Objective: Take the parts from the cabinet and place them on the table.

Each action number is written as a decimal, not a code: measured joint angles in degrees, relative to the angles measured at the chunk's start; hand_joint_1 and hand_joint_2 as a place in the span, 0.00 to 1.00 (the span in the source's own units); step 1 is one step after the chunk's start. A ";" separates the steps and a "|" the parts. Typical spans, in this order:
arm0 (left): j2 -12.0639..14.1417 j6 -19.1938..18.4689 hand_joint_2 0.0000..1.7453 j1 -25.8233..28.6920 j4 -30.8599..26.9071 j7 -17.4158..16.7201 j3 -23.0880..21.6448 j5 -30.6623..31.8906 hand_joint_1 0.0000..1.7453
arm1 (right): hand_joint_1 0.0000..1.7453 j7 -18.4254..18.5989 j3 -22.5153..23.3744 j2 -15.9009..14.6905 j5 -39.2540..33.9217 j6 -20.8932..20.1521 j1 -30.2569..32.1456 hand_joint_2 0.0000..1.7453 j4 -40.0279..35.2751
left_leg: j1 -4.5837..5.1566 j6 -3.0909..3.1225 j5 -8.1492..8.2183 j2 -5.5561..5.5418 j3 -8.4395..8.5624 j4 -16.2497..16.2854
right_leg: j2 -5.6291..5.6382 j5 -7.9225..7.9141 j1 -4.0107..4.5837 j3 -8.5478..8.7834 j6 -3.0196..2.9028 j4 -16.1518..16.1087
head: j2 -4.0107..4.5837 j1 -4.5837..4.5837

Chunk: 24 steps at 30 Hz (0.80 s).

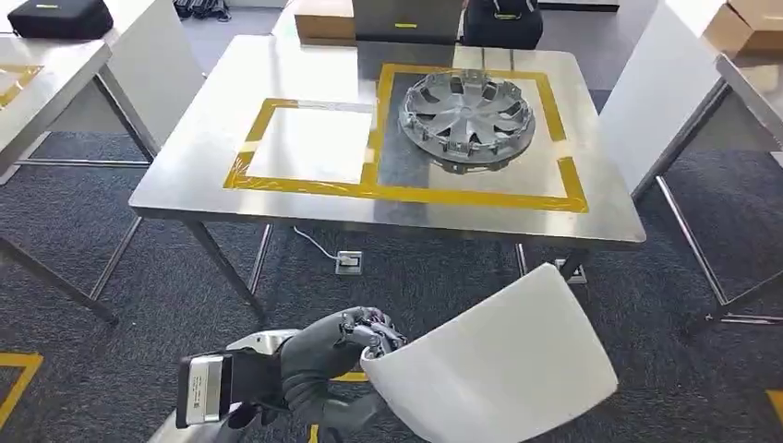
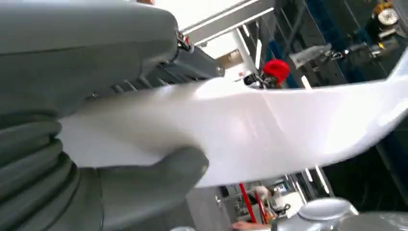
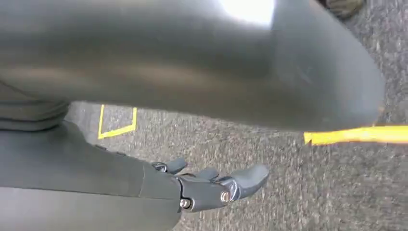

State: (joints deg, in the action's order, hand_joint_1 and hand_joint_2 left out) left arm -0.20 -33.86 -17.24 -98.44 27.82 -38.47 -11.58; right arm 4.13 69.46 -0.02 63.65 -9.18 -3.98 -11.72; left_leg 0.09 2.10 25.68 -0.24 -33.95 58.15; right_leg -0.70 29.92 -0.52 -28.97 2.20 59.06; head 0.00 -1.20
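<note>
**A:** Where's the part right now?

**B:** The left hand (image 1: pixel 337 355) has it, low and near, short of the tabletop (image 1: pixel 185 175). It's a white curved panel (image 1: pixel 503 365), gripped at its left edge and sticking out to the right over the dark carpet. In the left wrist view the thick thumb sits on one face and the darker fingers (image 2: pixel 192 62) clamp the other, so the hand is pinching the panel's edge.

**A:** How do you reckon it handles?

**B:** Looks like a thin moulded shell, smooth and glossy. I'd judge it light and fairly stiff, but slick. Held by one edge with all that length hanging out, it could pivot or slide in the grip if the arm swings fast.

**A:** Better place to hold it?

**B:** Nearer the middle of the long edge would balance it better. From here, a firm pinch and a slow carry seems the sensible call. It probably won't shatter, though the finish could scuff on steel.

**A:** And the other hand?

**B:** The right hand (image 3: pixel 211 185) hangs over the carpet with nothing in it, fingers loosely extended and apart.

**A:** Where would it go?

**B:** A grey wheel cover (image 1: pixel 466 118) already lies in the right taped rectangle, far side. The left rectangle of yellow tape (image 1: pixel 295 181) has nothing in it, so that's my guess for the panel.
</note>
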 joint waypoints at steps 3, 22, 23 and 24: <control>-0.09 0.50 1.00 -0.09 -0.04 0.29 0.00 0.26 1.00 | 0.00 -0.33 0.00 0.02 0.11 -0.35 -0.22 0.00 0.02 | 0.06 0.82 0.82 -0.05 1.00 -0.01 | 0.30 3.25 -0.14 -5.73 0.44 9.75 | 0.00 0.53; 0.48 3.52 1.00 -0.82 1.20 1.68 -0.09 3.10 1.00 | 0.00 -1.88 -1.66 -0.35 2.40 -1.86 0.14 0.00 0.02 | -0.10 -2.78 9.58 -0.38 -5.45 15.28 | 0.52 -2.33 -0.18 -2.73 -2.65 -1.22 | 0.00 -0.02; 0.61 3.58 1.00 -0.83 1.27 1.75 -0.11 3.19 1.00 | 0.00 -1.88 -1.81 -0.35 2.47 -1.97 0.13 0.00 0.02 | -0.09 -2.56 6.88 -0.35 -4.74 12.33 | 0.53 -1.96 -0.18 -2.34 -2.56 -1.21 | 0.00 -0.04; 0.68 3.58 1.00 -0.83 1.29 1.84 -0.11 3.21 1.00 | 0.00 -1.88 -1.88 -0.35 2.47 -2.08 0.09 0.00 0.02 | -0.08 -2.31 3.41 -0.30 -3.33 8.05 | 0.54 -1.61 -0.18 -1.82 -2.41 -1.20 | 0.00 -0.13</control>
State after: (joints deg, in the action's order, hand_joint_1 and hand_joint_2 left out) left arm 0.48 -30.27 -18.07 -97.15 29.66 -38.58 -8.37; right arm 2.25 67.58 -0.37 66.12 -11.26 -3.89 -11.69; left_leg 0.01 -0.21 29.09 -0.54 -37.28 66.20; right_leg -0.16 28.31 -0.70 -30.78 -0.21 57.86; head 0.00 -1.33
